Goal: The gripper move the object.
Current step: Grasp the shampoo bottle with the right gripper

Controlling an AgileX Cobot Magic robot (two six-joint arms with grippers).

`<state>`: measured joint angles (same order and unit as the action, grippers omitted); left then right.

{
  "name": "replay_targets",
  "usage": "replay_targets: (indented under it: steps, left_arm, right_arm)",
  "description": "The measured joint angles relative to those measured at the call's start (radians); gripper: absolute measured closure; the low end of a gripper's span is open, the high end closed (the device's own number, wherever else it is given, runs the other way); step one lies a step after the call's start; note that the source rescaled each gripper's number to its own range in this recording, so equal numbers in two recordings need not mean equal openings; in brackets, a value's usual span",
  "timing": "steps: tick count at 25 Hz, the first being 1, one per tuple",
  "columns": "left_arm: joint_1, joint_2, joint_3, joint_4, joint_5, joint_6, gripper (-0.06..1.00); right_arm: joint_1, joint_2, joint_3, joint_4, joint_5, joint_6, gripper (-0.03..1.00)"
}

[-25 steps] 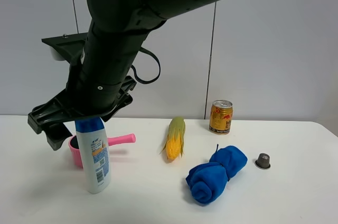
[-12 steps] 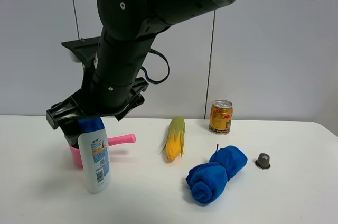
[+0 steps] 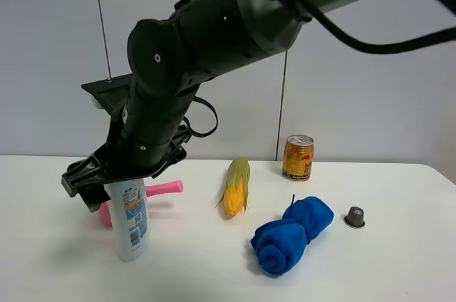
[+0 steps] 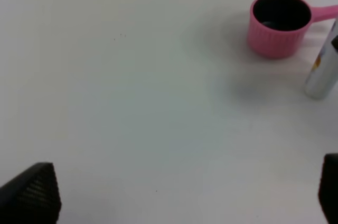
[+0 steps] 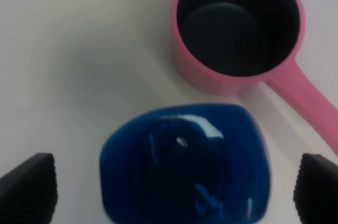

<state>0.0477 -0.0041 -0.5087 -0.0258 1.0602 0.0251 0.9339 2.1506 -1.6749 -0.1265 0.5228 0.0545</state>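
Observation:
The white bottle (image 3: 130,220) with a blue-and-orange label stands upright on the table's left part. My right gripper (image 3: 117,181) has reached across and is down over the bottle's top, hiding the blue cap in the high view. In the right wrist view the blue cap (image 5: 185,163) lies between the two spread fingertips (image 5: 29,187) of the right gripper (image 5: 171,188), which is open and does not touch it. My left gripper (image 4: 179,192) is open and empty above bare table; the bottle (image 4: 322,73) shows at that view's edge.
A pink cup with a handle (image 3: 160,189) stands just behind the bottle, also in the left wrist view (image 4: 279,23) and the right wrist view (image 5: 237,28). A corn cob (image 3: 236,186), gold can (image 3: 298,157), rolled blue cloth (image 3: 291,234) and small grey capsule (image 3: 355,216) lie to the right.
The right arm has come down and the gripper has sunk over the bottle's cap, which showed before and is now covered. The bottle has not moved.

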Motion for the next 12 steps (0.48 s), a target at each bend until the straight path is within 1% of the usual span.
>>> replay_targets:
  steps: [8,10,12]
  left_arm:
    - [0.000,0.000,0.000,0.000,0.000,0.000,-0.06]
    - [0.000,0.000,0.000,0.000,0.000,0.000,-0.06]
    - [0.000,0.000,0.000,0.000,0.000,0.000,-0.06]
  right_arm:
    - [-0.004,0.050,0.000,0.000,-0.049,0.003,0.03]
    - [-0.004,0.053,0.000,0.000,-0.051,0.003,0.11]
    - [-0.004,0.053,0.000,0.000,-0.055,0.004,0.28]
